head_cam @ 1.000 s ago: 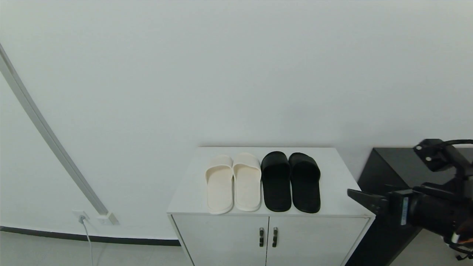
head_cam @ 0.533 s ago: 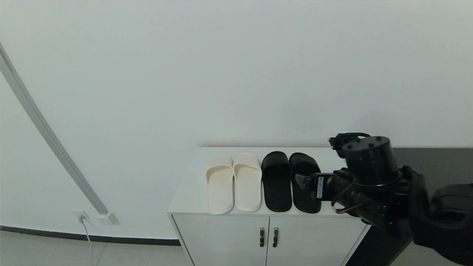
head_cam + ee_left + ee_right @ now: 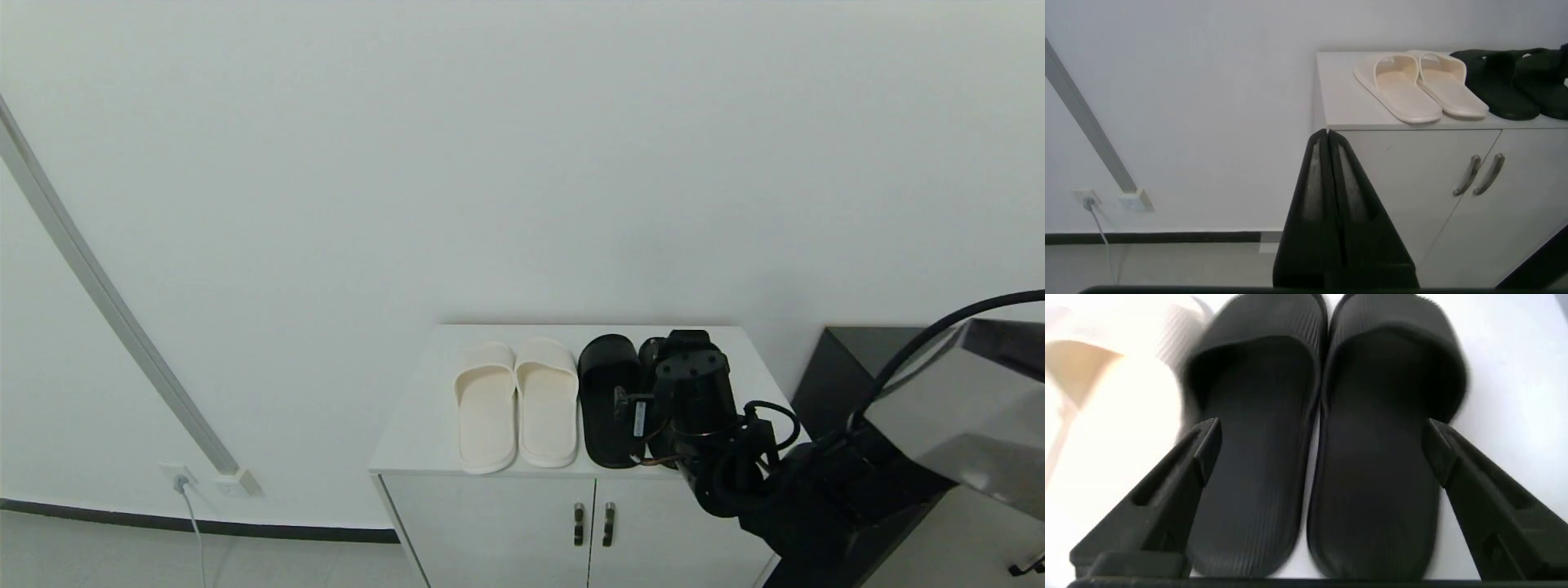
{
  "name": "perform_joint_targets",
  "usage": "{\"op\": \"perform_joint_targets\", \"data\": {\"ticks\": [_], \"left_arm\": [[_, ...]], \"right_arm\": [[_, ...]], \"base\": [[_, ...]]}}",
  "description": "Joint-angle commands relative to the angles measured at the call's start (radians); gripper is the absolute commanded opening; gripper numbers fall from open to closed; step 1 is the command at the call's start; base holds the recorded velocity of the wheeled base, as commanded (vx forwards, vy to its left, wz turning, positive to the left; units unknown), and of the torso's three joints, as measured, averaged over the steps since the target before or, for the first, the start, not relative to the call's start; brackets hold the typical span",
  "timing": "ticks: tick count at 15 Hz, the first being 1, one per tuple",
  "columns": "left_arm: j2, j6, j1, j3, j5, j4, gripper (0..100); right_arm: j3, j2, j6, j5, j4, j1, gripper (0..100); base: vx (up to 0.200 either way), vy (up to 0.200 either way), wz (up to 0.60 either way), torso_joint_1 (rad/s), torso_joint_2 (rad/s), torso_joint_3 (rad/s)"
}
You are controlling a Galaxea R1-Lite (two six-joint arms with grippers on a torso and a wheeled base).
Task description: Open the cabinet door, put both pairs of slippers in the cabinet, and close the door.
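A white cabinet (image 3: 424, 433) stands against the wall with both doors shut, its two handles (image 3: 593, 523) side by side at the middle. On its top lie a white pair of slippers (image 3: 514, 404) and, to the right, a black pair (image 3: 606, 400). My right arm's wrist (image 3: 690, 392) covers most of the right black slipper. My right gripper (image 3: 1323, 429) hovers open just above the black slippers (image 3: 1323, 457), one finger outside each. My left gripper (image 3: 1328, 137) is shut and empty, low and to the left of the cabinet front (image 3: 1404, 188).
A black cabinet (image 3: 849, 351) stands close on the right of the white one. A wall socket with a cable (image 3: 178, 476) and a slanted grey conduit (image 3: 98, 286) are on the wall to the left. Floor lies in front.
My right arm has swung left from beside the cabinet to above the black slippers. The slippers and doors have not moved.
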Motion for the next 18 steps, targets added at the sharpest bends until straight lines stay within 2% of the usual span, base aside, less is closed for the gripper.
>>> {"op": "perform_joint_targets", "data": {"ticks": [1,9,15,16,18], "left_arm": [[0.000,0.000,-0.001,0.000,0.001,0.000,0],[0.000,0.000,0.000,0.000,0.001,0.000,0],[0.000,0.000,0.000,0.000,-0.001,0.000,0],[0.000,0.000,-0.001,0.000,-0.001,0.000,0],[0.000,0.000,0.000,0.000,-0.001,0.000,0]], "right_arm": [[-0.074,0.124,-0.016,-0.005,-0.023,-0.038,100],[-0.333,0.314,-0.107,0.001,-0.063,-0.114,100],[-0.396,0.346,-0.145,0.001,-0.065,-0.140,100],[-0.398,0.346,-0.147,0.001,-0.068,-0.140,0],[-0.401,0.349,-0.156,0.003,-0.071,-0.140,0]], "base": [[0.000,0.000,0.00,0.000,0.00,0.000],[0.000,0.000,0.00,0.000,0.00,0.000],[0.000,0.000,0.00,0.000,0.00,0.000],[0.000,0.000,0.00,0.000,0.00,0.000],[0.000,0.000,0.00,0.000,0.00,0.000]]}}
